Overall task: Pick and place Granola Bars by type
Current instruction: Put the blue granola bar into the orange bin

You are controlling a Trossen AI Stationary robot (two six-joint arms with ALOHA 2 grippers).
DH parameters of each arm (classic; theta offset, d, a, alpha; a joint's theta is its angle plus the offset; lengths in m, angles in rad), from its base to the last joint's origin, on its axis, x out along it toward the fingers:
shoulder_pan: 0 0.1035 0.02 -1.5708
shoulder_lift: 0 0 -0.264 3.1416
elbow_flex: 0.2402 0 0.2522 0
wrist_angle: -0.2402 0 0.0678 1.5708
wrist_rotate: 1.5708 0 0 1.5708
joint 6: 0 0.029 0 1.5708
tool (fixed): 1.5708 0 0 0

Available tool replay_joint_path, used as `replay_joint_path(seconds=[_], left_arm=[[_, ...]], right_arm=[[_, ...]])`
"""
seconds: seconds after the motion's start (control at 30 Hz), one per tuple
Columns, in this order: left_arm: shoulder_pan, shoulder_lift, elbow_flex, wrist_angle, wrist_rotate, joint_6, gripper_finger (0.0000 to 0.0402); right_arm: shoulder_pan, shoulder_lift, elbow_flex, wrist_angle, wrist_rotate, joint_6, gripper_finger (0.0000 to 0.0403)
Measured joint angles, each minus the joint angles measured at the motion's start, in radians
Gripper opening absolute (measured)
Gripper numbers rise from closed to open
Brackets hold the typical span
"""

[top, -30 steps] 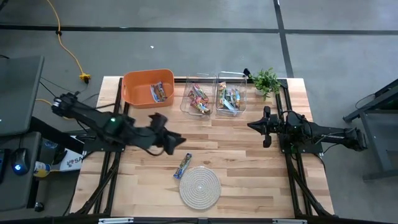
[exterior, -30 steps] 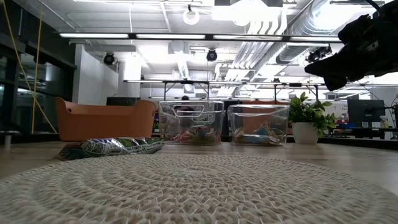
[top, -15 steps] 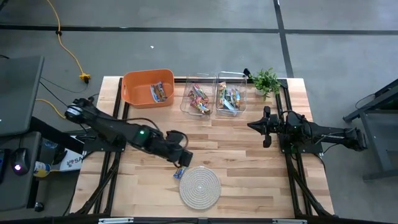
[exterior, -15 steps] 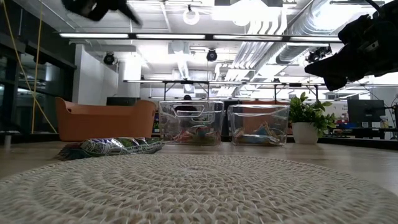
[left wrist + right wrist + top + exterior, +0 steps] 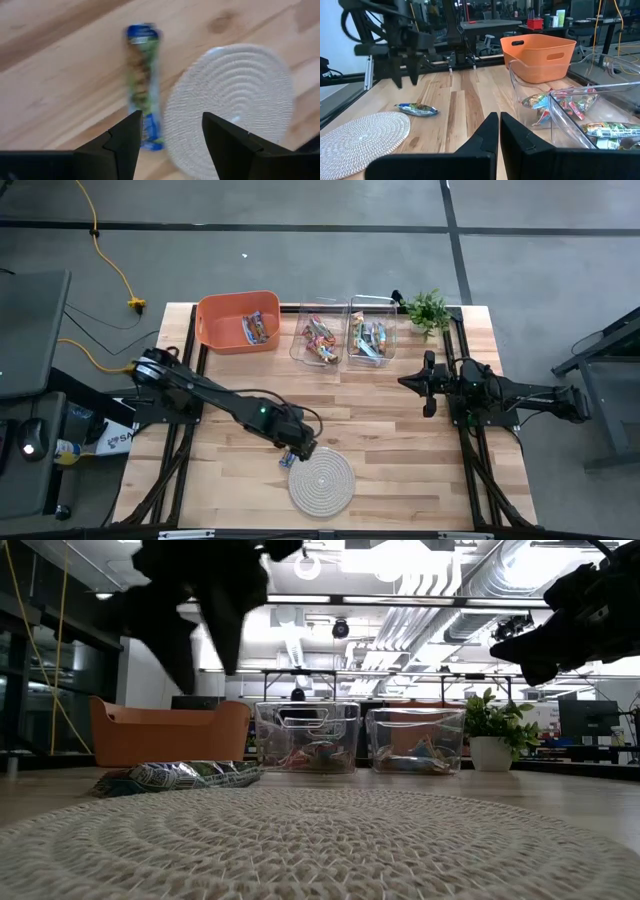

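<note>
One granola bar [image 5: 142, 107] in a blue and green wrapper lies flat on the wooden table, just off the edge of the round rope mat [image 5: 230, 105]. My left gripper [image 5: 170, 135] hangs open above it, clear of the wrapper; the low view shows the left gripper [image 5: 205, 665] well above the bar [image 5: 180, 778]. In the high view the left gripper [image 5: 298, 448] covers most of the bar [image 5: 288, 459]. My right gripper [image 5: 497, 135] is shut and waits at the table's right side, also seen as the right gripper [image 5: 428, 385] from above.
At the far edge stand an orange bin [image 5: 238, 320] holding a few bars and two clear bins [image 5: 320, 335] [image 5: 370, 332] holding several bars each. A small potted plant [image 5: 428, 308] sits at the far right corner. The rope mat [image 5: 321, 480] lies at the near edge.
My left arm has swung from the table's left middle toward the near edge and the rope mat, and has come down over the bar; in the low view it has dropped into the picture from above. The bar and the right arm have stayed put.
</note>
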Motion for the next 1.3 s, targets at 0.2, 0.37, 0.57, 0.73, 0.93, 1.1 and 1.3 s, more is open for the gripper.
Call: replay_joint_path(seconds=[0.2, 0.37, 0.57, 0.73, 0.93, 1.1, 1.3], left_arm=[[0.0, 0.04, 0.001, 0.022, -0.037, 0.032, 0.0205], [0.008, 0.063, 0.001, 0.003, -0.048, 0.055, 0.0205], [0.044, 0.096, 0.0, 0.009, -0.043, 0.102, 0.0205], [0.08, 0.128, 0.002, 0.072, -0.016, 0.141, 0.0205], [0.099, 0.158, 0.001, 0.072, 0.03, 0.184, 0.0205], [0.098, 0.171, 0.001, 0.051, 0.031, 0.188, 0.0205], [0.098, 0.189, 0.0, 0.042, 0.045, 0.184, 0.0205]], right_arm=[[0.0, 0.01, 0.0, 0.003, 0.0, 0.0, 0.0], [0.0, 0.014, 0.0, 0.005, -0.001, 0.0, 0.0], [0.0, 0.013, 0.0, 0.005, -0.001, 0.0, 0.0], [0.0, 0.011, 0.0, 0.005, -0.001, 0.0, 0.0], [0.0, 0.017, 0.0, 0.006, 0.0, 0.0, 0.0], [0.0, 0.028, 0.0, 0.005, 0.0, 0.0, 0.0], [0.0, 0.026, 0.0, 0.007, 0.0, 0.0, 0.0]])
